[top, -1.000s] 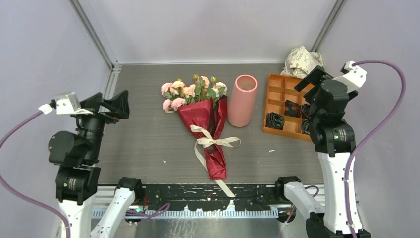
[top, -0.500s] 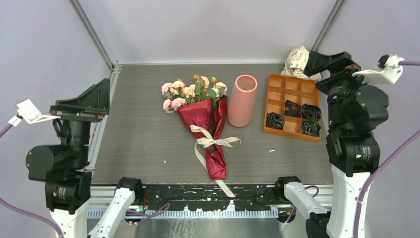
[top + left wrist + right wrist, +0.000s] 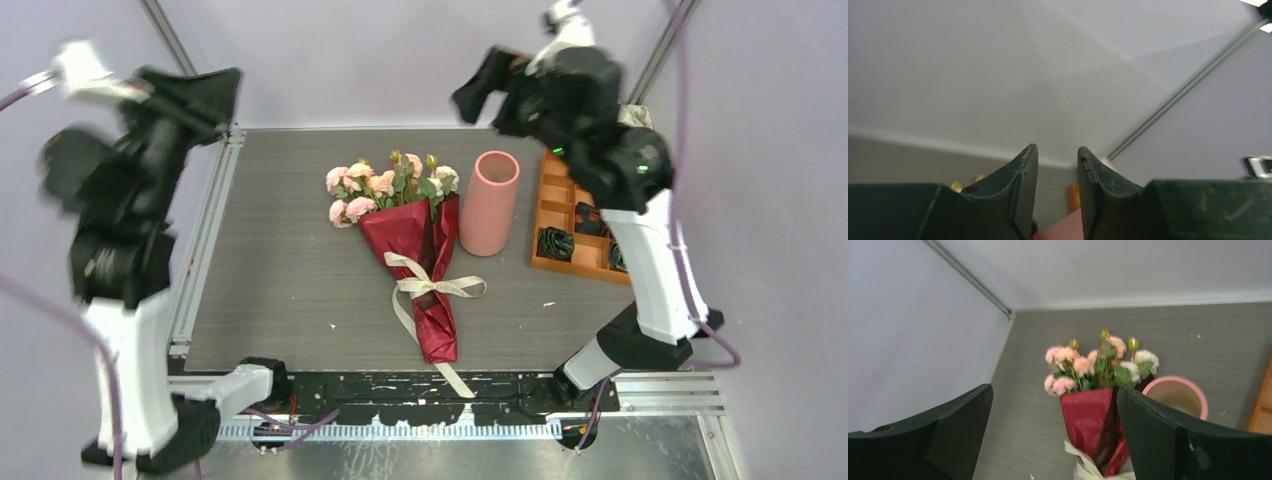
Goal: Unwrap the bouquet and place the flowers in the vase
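Bouquet [image 3: 420, 260]: long axis near-far, blooms at far end. Your right gripper [image 3: 1054, 389]: jaws wide, raised, facing it, likely nearer. Your left gripper [image 3: 1057, 147]: jaws narrowly apart, empty.

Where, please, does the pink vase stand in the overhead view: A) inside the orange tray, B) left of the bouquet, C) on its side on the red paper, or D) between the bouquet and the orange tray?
D: the vase stands upright just right of the bouquet, with the orange tray on its other side.
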`<state>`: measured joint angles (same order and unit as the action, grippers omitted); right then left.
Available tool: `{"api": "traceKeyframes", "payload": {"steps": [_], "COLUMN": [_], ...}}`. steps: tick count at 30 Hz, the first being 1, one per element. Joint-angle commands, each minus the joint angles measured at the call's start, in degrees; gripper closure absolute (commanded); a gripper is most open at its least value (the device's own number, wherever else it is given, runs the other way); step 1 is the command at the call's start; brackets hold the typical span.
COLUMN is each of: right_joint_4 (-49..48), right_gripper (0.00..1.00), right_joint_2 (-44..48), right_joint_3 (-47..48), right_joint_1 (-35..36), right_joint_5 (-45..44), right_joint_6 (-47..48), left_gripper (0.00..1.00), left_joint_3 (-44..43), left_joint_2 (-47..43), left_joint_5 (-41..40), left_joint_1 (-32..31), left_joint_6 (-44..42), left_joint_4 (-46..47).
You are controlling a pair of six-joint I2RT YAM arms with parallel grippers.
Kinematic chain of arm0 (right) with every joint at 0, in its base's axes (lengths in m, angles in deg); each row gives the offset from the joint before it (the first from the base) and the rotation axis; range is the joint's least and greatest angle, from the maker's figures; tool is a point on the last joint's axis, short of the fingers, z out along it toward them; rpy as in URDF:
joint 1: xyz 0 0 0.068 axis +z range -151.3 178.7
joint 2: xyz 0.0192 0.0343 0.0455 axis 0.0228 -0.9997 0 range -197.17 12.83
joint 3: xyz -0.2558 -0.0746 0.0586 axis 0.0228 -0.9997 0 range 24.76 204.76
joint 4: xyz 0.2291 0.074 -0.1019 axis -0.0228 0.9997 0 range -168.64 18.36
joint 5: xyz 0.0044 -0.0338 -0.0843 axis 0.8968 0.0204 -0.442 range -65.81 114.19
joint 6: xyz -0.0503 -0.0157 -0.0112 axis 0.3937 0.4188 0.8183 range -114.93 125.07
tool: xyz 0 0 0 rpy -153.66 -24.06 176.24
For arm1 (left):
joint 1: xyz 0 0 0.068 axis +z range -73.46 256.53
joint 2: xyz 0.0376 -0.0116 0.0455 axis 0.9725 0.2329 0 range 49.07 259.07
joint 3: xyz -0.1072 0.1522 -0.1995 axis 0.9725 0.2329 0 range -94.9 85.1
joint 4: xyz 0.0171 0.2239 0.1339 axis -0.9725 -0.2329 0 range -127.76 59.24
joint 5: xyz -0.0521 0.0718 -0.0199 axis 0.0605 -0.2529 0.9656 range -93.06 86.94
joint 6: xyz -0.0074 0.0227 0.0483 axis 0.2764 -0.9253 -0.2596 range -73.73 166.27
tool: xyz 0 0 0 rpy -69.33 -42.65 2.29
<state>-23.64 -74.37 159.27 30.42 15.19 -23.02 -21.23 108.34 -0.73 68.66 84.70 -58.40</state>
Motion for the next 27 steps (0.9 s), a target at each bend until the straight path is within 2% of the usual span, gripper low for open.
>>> {"api": "traceKeyframes", "payload": {"steps": [1, 4, 7, 9, 12, 17, 22, 27], "right_joint_4": [9.28, 8.86, 8.59, 5.97, 1.14, -4.45, -7.83, -8.43], "right_gripper": [0.01, 0.01, 0.01, 0.02, 0.03, 0.04, 0.17, 0.35], "right_joint_2": [-0.49, -1.77, -3.59, -3.91, -3.53, -3.92, -8.22, -13.97], "right_joint_3": [-0.6, -7.42, -12.99, -18.52, -29.35, -43.28, -48.75, -47.3], "right_joint_1": [18.33, 30.23, 35.26, 36.2, 36.3, 36.3, 36.39, 36.77], "right_joint_5": [-20.04, -27.86, -28.65, -25.99, -23.33, -25.44, -24.68, -22.49], "right_joint_6": [5.49, 5.99, 4.21, 2.74, 0.47, -2.05, -3.11, -2.35], "left_gripper": [0.65, 0.56, 0.48, 0.44, 0.44, 0.48, 0.52, 0.53], "left_joint_3": [2.22, 11.9, 20.84, 24.76, 28.92, 39.1, 48.63, 53.53], "left_joint_2": [10.6, 6.48, 0.79, -2.06, -3.64, -5.15, -6.13, -7.01], "left_joint_5": [3.37, -0.82, -4.82, -5.16, -2.78, 3.13, 4.79, 3.88], "left_joint_1": [-0.23, -0.3, -0.32, -0.32, -0.29, -0.29, -0.29, -0.3], "left_joint_6": [-3.07, -4.15, -4.67, -4.24, -3.73, -2.98, -3.19, -3.76], "left_joint_4": [-19.03, -15.51, -12.88, -12.22, -12.26, -10.65, -6.62, -4.97]}}
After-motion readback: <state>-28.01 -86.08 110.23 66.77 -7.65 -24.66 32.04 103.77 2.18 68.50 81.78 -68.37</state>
